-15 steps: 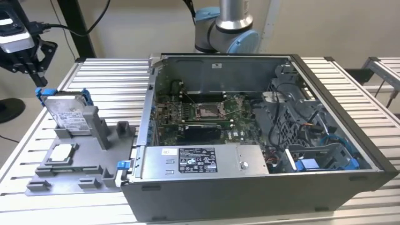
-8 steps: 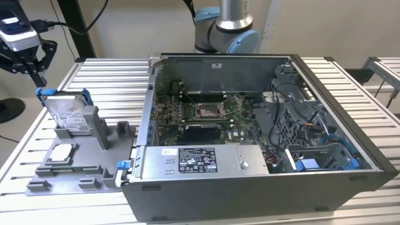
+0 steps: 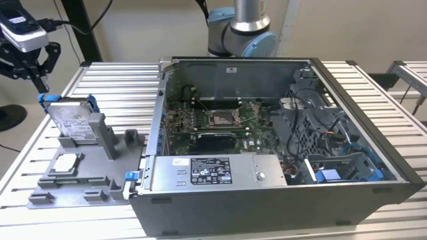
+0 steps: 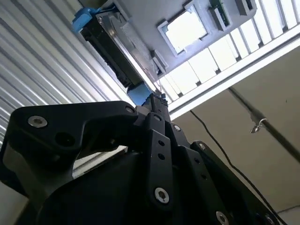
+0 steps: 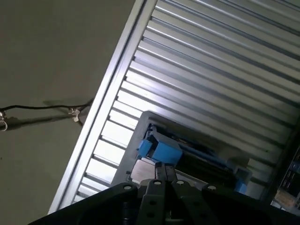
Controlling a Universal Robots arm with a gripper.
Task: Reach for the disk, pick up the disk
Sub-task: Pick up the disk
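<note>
Gripper (image 3: 39, 82) hangs just above the disk (image 3: 70, 120), which stands on edge in the grey holder (image 3: 100, 170) at the exterior view's left, and with its fingers pinched together it'd probably ram the blue bracket (image 3: 44, 101) instead of straddling it.

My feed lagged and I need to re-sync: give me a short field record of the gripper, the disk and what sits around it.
gripper: fingers shut, holding nothing, above the disk's upper corner
disk: standing on edge in the grey fixture, blue bracket along its edges
contact: none visible in the exterior view
chip: white-topped, lying flat in the same fixture
computer case: open, to the exterior view's right of the fixture
task state: disk not yet picked up
</note>
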